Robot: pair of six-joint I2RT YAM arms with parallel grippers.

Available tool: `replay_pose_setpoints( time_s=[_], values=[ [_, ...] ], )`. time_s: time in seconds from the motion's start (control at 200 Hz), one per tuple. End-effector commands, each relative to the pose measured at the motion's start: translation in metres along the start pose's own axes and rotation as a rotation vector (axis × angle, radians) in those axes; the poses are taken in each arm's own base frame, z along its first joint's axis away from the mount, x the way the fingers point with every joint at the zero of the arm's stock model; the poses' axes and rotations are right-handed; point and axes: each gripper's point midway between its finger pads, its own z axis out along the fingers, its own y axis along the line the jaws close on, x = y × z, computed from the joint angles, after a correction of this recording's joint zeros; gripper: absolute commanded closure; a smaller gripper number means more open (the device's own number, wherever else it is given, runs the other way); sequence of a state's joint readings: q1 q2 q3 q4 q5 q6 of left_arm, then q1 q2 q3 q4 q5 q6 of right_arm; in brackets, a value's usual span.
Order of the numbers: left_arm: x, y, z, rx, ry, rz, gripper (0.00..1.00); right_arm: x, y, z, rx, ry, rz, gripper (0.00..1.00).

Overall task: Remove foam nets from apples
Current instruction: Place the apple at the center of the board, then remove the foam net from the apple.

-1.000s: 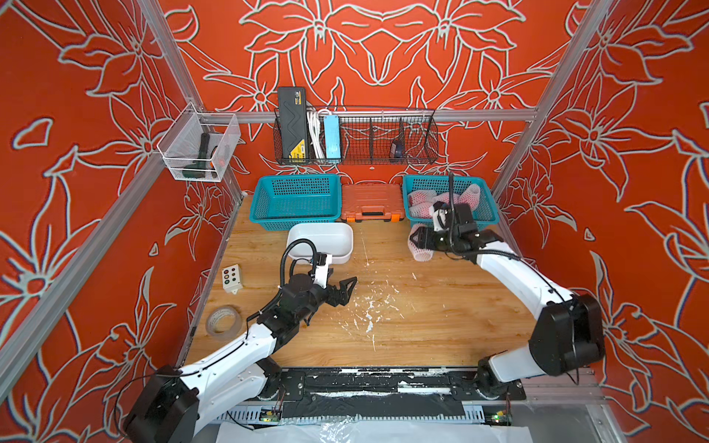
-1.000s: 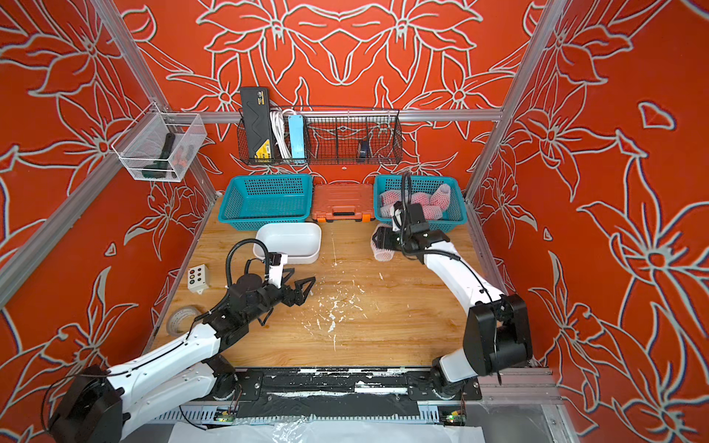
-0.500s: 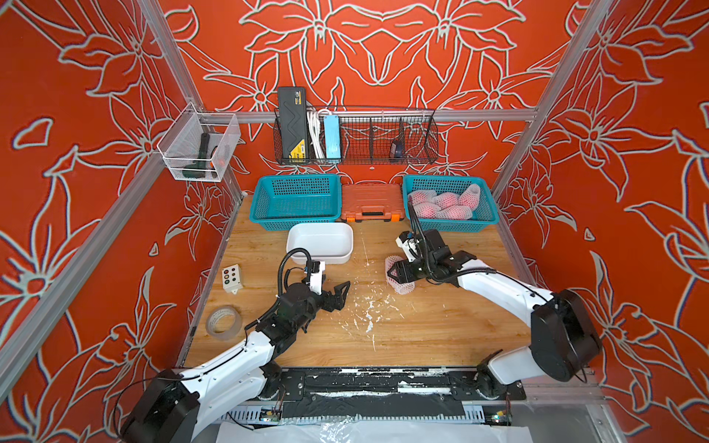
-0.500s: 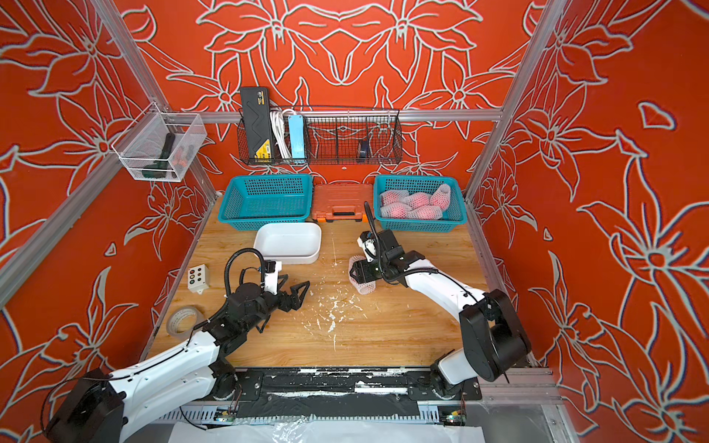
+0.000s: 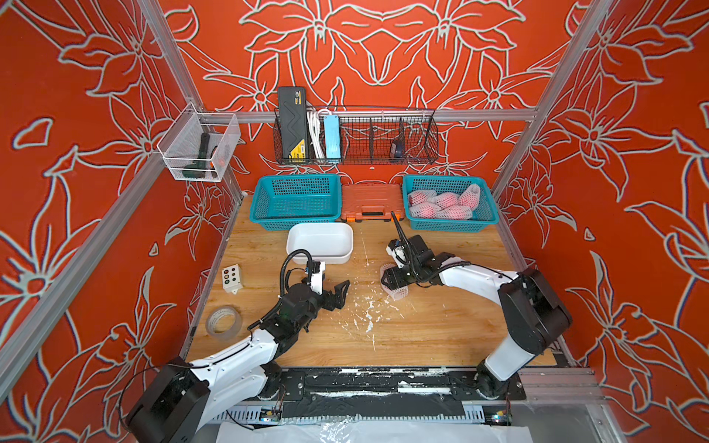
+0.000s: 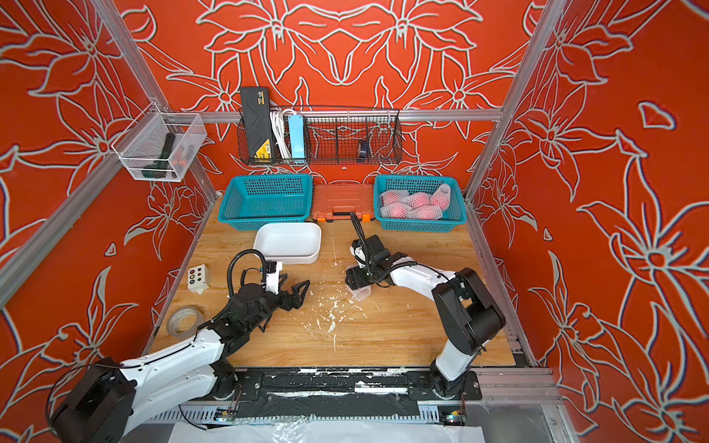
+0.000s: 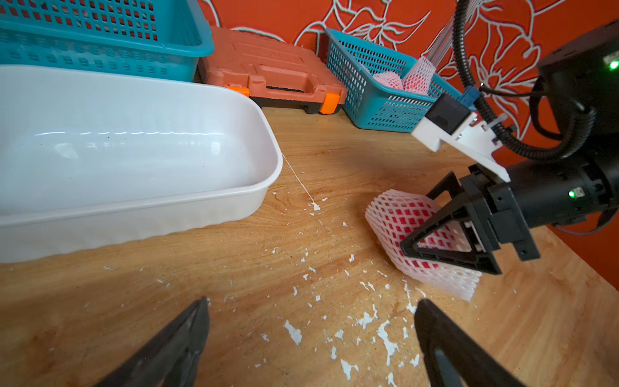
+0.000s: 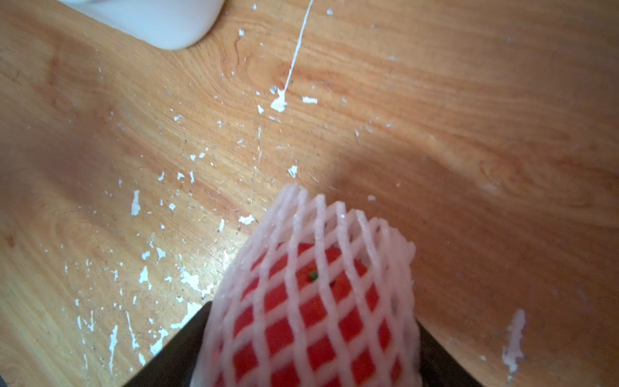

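Observation:
One red apple in its white foam net (image 5: 399, 294) (image 6: 363, 293) (image 7: 398, 214) (image 8: 311, 284) rests on the wooden table, right of centre. My right gripper (image 5: 391, 280) (image 6: 355, 282) (image 7: 418, 221) (image 8: 313, 313) is opening around it, with a black finger against the net on each side. My left gripper (image 5: 341, 291) (image 6: 301, 291) (image 7: 311, 305) hovers open and empty a short way left of it, pointing at it. Several more netted apples (image 5: 441, 203) (image 6: 416, 203) lie in the teal basket (image 5: 449, 227) (image 6: 420, 227) at the back right.
A white tub (image 5: 320, 241) stands behind my left gripper. An empty teal basket (image 5: 295, 199) and an orange case (image 5: 370, 201) line the back wall. A tape roll (image 5: 223, 322) and a button box (image 5: 231, 277) sit at the left edge. White flakes (image 5: 368, 310) litter the middle.
My right arm carried the netted apple from beside the back right basket forward to the table's middle and lowered it onto the wood. My left gripper barely shifted, staying open.

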State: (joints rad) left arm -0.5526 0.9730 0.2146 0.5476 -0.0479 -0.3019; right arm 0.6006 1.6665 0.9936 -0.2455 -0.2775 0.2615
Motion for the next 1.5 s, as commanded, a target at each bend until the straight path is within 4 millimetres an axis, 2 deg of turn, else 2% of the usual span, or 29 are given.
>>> replay_pose_setpoints(
  time_s=[0.0,0.035,0.12,0.255,0.455,0.515,0.596,0.741,0.826,0.991,1.171,1.361,1.491],
  values=[
    [-0.015,0.000,0.001,-0.009,-0.062,0.010,0.05,-0.037,0.003,-0.009,0.025,-0.097,-0.035,0.02],
    [-0.010,0.002,0.005,-0.018,-0.041,0.014,0.05,-0.045,0.004,-0.012,0.028,-0.119,-0.042,0.01],
    [-0.014,0.000,0.008,-0.015,-0.043,0.019,0.04,-0.062,0.002,-0.021,0.064,-0.155,-0.043,0.01],
    [-0.016,-0.002,0.012,-0.015,-0.035,0.028,0.04,-0.076,-0.004,-0.044,0.130,-0.204,-0.040,0.01],
    [-0.009,-0.001,0.015,-0.016,-0.014,0.028,0.04,-0.062,-0.014,-0.079,0.178,-0.245,-0.029,0.02],
    [-0.009,-0.001,0.016,-0.013,-0.010,0.031,0.04,-0.052,-0.019,-0.086,0.178,-0.263,-0.003,0.02],
    [-0.010,-0.003,0.018,-0.007,-0.001,0.034,0.03,-0.032,-0.035,-0.093,0.194,-0.250,0.091,0.02],
    [-0.007,-0.007,0.021,0.019,0.004,0.026,0.03,0.005,-0.065,-0.086,0.167,-0.237,0.227,0.02],
    [-0.004,-0.009,0.025,0.026,0.020,0.026,0.04,0.011,-0.078,-0.082,0.118,-0.258,0.286,0.02],
    [-0.004,-0.013,0.029,0.041,0.041,0.023,0.04,0.006,-0.055,-0.067,-0.075,-0.279,0.248,0.02],
    [-0.012,-0.021,0.023,0.085,0.010,0.027,0.04,0.014,-0.041,-0.051,-0.193,-0.255,0.274,0.02],
    [-0.016,-0.024,0.019,0.100,-0.012,0.031,0.04,0.027,-0.044,-0.041,-0.146,-0.212,0.270,0.02],
    [-0.014,-0.024,0.021,0.102,-0.004,0.034,0.04,0.031,-0.048,-0.039,-0.119,-0.204,0.268,0.06]
  ],
)
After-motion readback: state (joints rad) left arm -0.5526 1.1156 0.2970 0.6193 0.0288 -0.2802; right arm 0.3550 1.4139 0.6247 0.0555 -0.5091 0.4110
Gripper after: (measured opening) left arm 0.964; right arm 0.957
